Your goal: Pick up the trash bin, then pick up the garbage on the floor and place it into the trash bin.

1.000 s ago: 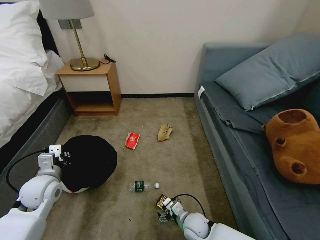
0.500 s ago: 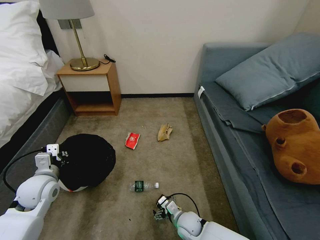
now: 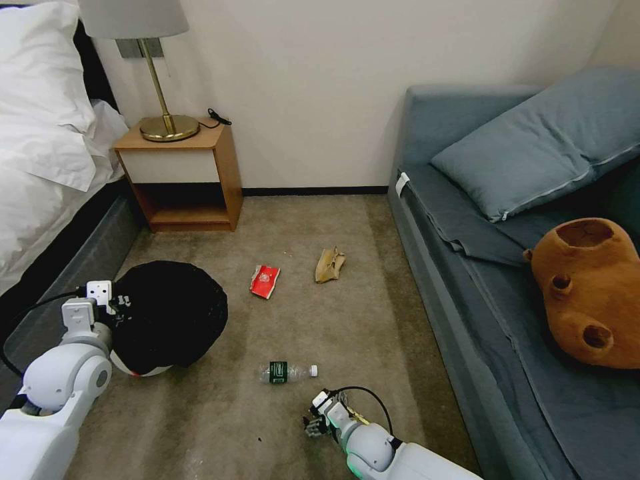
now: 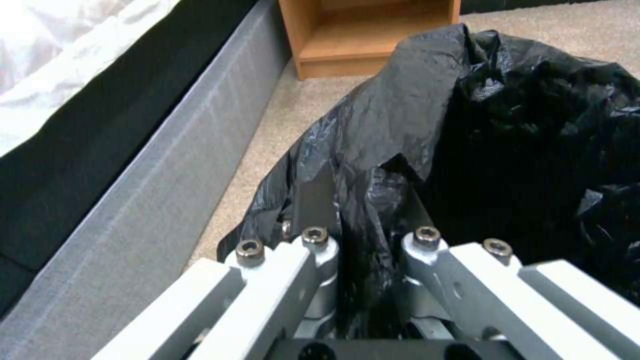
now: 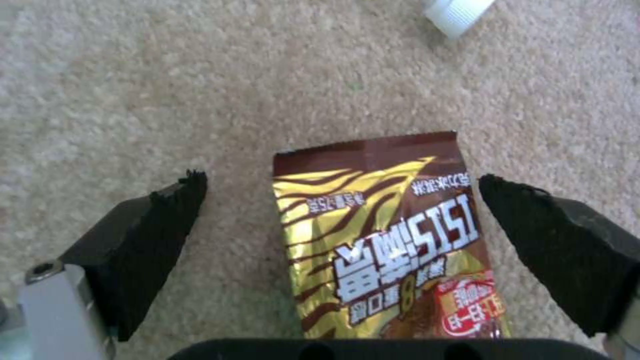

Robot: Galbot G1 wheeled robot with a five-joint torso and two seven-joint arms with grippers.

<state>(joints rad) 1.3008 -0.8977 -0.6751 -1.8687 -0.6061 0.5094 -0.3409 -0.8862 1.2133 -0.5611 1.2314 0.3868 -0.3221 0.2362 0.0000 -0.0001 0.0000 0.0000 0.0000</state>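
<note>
The left gripper (image 4: 360, 235) is clamped on the bagged rim of the small round bin lined in black plastic (image 3: 170, 320), held tilted beside the bed. The right gripper (image 5: 340, 240) stands spread over the long yellow-brown foil wrapper (image 5: 393, 245), flat on the beige carpet (image 3: 300, 313). Risks: the pads may skid over the thin, flat foil and close empty; the liner could slip, dropping the bin.

Drew the left end effector (image 3: 119, 303) and the gripped trash bin (image 3: 170, 313) back and leftward, farther from the bottle (image 3: 288, 372). Lowered the right end effector (image 3: 319, 421), spread open over the yellow-brown wrapper (image 5: 393, 240).
</note>
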